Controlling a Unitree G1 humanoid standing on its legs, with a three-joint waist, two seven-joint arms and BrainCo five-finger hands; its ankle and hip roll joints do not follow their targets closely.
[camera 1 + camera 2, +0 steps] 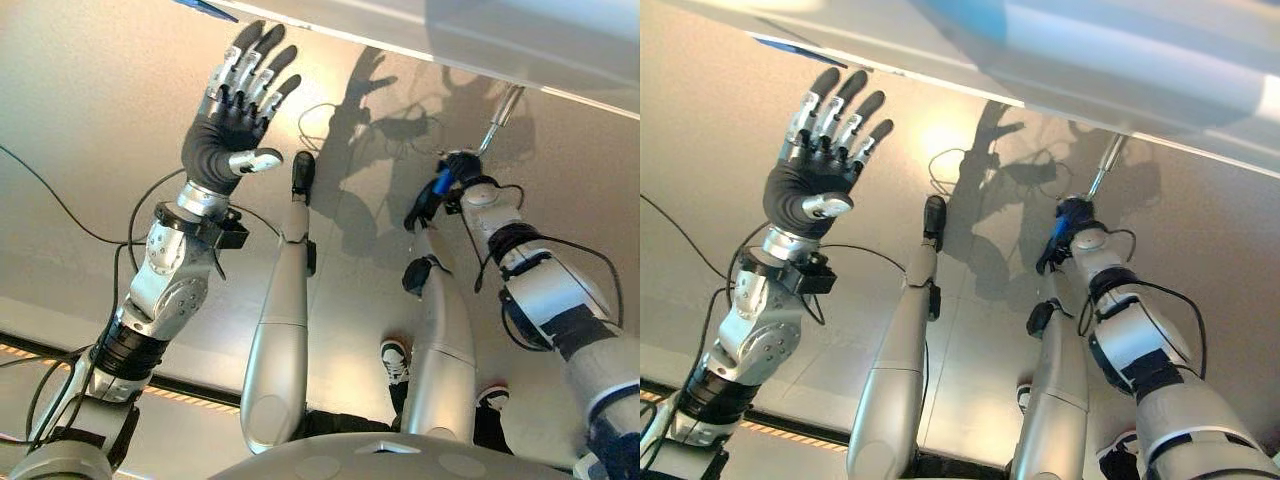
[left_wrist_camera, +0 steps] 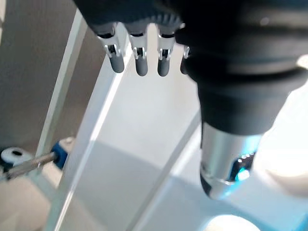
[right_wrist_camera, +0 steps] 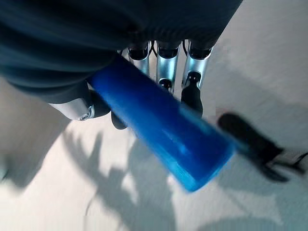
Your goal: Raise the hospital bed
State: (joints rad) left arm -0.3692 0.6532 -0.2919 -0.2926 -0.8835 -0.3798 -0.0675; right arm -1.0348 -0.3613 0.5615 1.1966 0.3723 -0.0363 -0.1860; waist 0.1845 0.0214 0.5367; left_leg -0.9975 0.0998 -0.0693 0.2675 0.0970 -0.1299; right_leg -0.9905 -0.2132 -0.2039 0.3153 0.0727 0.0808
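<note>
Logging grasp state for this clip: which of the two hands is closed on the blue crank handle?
The right hand: its fingers curl round the blue crank handle below the bed frame. The left hand is raised, fingers spread, holding nothing.

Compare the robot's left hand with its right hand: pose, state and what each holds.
The left hand is raised with fingers straight and spread; the right hand has its fingers curled. The left hand holds nothing, below the white bed frame; the right hand grips the blue crank handle, whose metal rod runs up toward the frame. Both wear the same dark ribbed cover and have silver, dark-tipped fingers.
</note>
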